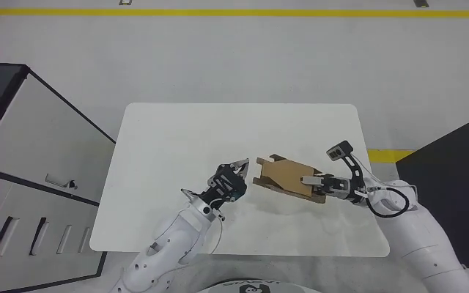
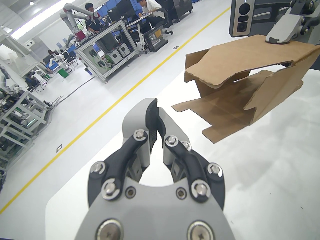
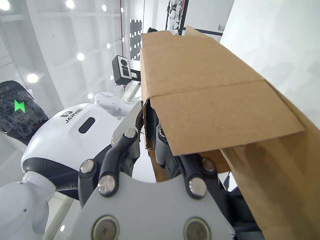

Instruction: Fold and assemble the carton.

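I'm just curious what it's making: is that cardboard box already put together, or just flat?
Half-opened, not assembled. The carton has its top panel raised above the bottom one, and its end flaps hang loose, unfolded.

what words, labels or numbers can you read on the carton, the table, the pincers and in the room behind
carton: none, plain brown on every face shown
table: none, bare white top
left pincer: none, just metal, black pads and screws
right pincer: none
room behind: any signs or labels are too small to read
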Available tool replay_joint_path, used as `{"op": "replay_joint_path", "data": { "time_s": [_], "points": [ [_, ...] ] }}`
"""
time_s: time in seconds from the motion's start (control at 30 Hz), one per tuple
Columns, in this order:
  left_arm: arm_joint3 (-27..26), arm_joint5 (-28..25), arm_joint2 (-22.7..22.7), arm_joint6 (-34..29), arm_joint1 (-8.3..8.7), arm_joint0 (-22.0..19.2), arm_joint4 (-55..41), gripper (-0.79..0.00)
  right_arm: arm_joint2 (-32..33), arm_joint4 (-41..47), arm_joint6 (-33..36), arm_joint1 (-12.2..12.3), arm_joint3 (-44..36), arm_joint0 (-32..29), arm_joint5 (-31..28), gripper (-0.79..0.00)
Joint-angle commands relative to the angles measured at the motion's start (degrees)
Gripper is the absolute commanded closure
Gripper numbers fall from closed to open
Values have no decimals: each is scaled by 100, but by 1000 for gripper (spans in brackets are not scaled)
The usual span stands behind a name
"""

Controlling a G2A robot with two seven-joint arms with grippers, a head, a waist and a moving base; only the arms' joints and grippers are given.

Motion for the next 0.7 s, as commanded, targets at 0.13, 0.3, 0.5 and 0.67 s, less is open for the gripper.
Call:
{"op": "replay_joint_path", "data": {
  "time_s": [0.13, 0.3, 0.5, 0.67],
  "points": [
    [-55, -141, 2, 59, 10, 21, -31, 0, 9, 186, -215, -35, 35, 16, 251, 0],
    [-60, -248, 75, 79, 12, 39, -18, 0, -9, 330, -116, -69, 98, 62, 329, 0],
    [-71, -403, 179, 145, 6, -3, -130, 0, -58, 261, -59, -105, 148, 110, 378, 0],
    [-65, -442, 211, 127, 3, -21, -189, 0, -95, 200, -20, -129, 155, 131, 455, 0]
  ]
}}
